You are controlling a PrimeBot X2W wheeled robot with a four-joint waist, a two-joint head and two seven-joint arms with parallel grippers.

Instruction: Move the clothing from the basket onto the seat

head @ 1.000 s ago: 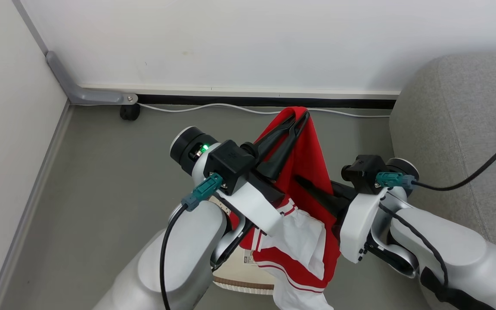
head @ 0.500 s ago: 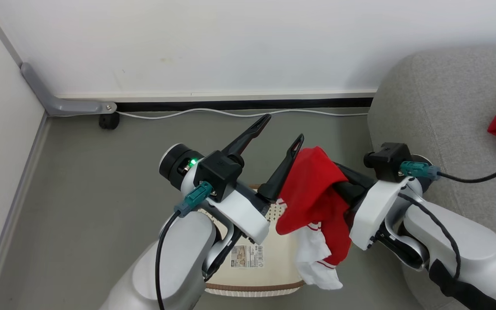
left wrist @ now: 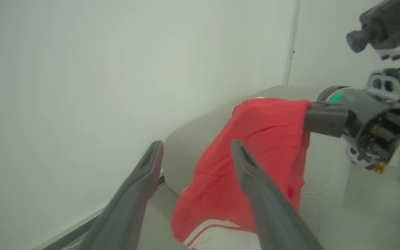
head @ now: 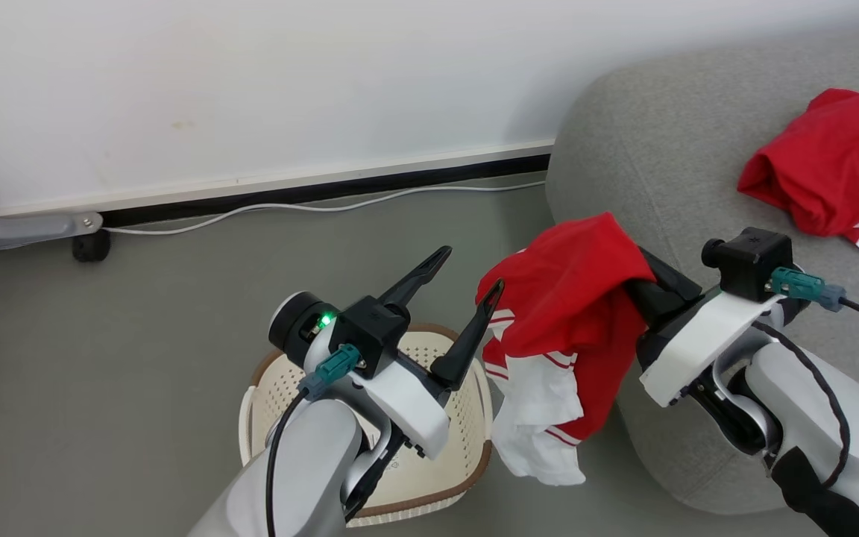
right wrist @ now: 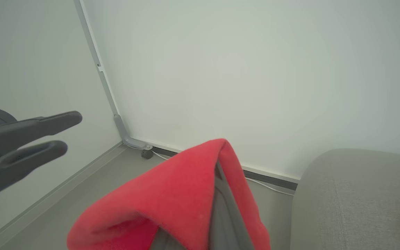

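A plain room like a home: a soft grey sofa (head: 623,164), a laundry basket (head: 458,409), white wall (head: 250,74) and grey floor (head: 101,335).

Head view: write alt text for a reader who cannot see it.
The right gripper, fingers shut, holds up a red garment with white trim at the rounded end of the grey sofa. The left gripper stands open above the cream basket on the floor; a second red garment lies on the sofa.
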